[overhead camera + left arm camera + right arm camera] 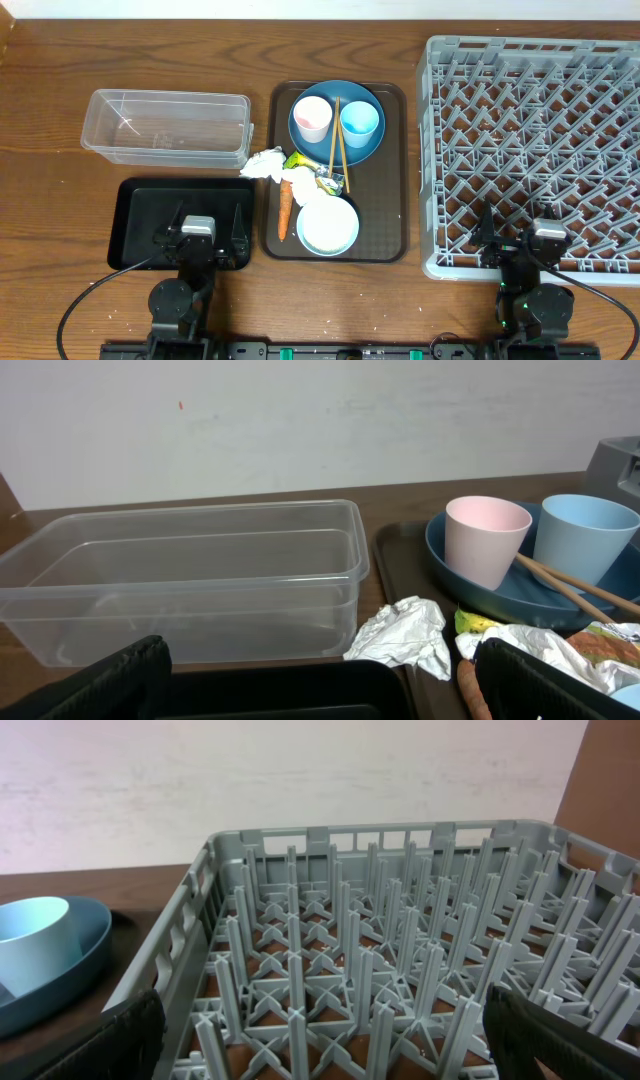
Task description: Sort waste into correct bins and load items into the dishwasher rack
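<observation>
The left gripper (205,232) hovers over the near part of the shallow black tray (140,205) with its fingers spread wide and nothing between them. The right gripper (520,235) is equally wide apart and empty, above the near edge of the grey dishwasher rack (540,130), which sits at the right of the wooden worktop (60,60) with nothing in it.

The clear plastic box (165,128) sits just behind the black tray and holds nothing. Between the bins and the rack lies a dark brown serving tray (393,170). At its far end is the round blue plate (337,92), with the pink cup (311,118) and the light blue cup (360,122) standing upright on it side by side. The wooden chopsticks (337,140) lie between the cups, and their near ends pass over the plate's rim.

The crumpled white tissue (265,163) rests on the serving tray's left rim, just beside the clear box's near right corner. The yellow-green wrapper (299,160) lies next to it at the plate's near edge. The carrot (285,210) lies lengthwise on the serving tray, just left of the pale bowl (327,226). Rice grains are too small to make out.
</observation>
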